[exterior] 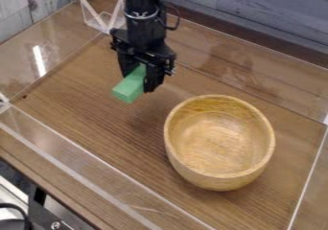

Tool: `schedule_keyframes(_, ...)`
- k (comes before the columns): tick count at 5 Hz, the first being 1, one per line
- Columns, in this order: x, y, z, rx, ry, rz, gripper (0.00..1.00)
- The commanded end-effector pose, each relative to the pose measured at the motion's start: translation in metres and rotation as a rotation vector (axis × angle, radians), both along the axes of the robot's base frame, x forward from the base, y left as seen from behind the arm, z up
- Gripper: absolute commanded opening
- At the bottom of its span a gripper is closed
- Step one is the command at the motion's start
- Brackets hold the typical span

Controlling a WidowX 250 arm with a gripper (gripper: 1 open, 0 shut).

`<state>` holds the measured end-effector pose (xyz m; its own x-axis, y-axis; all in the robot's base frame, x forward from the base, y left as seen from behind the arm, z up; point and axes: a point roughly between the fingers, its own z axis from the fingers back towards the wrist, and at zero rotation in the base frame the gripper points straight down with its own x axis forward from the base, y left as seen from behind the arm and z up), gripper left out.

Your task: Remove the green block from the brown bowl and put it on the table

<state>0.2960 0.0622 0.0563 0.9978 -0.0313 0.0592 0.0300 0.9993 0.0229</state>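
My gripper (pixel 136 80) points straight down over the table (pixel 77 119), left of and beyond the brown bowl (pixel 221 140). Its black fingers are shut on the green block (pixel 128 87), a small bright green bar held tilted, its lower end hanging close above the tabletop. Whether the block touches the wood I cannot tell. The light wooden bowl sits at the right front with a hollow, bare interior.
Low clear acrylic walls (pixel 52 148) edge the tabletop on the left and front. A clear folded stand (pixel 98 21) sits at the back left corner. The arm's black body (pixel 144 13) rises above the gripper.
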Motion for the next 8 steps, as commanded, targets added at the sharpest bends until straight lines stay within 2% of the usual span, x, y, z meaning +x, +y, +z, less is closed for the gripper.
schedule_keyframes(1,0.017,-0.003,0.012,0.016,-0.063,0.034,0.00)
schedule_keyframes(2,0.017,0.000,0.012,0.013,-0.068,0.067,0.00)
schedule_keyframes(3,0.016,0.002,0.013,0.010,-0.072,0.098,1.00)
schedule_keyframes(5,0.020,0.003,0.003,0.014,-0.068,0.114,1.00)
schedule_keyframes(6,0.024,0.002,-0.008,0.017,-0.062,0.135,0.00)
schedule_keyframes(7,0.028,0.001,-0.014,0.021,-0.065,0.156,0.00)
schedule_keyframes(8,0.033,-0.006,-0.019,0.020,-0.082,0.170,0.00)
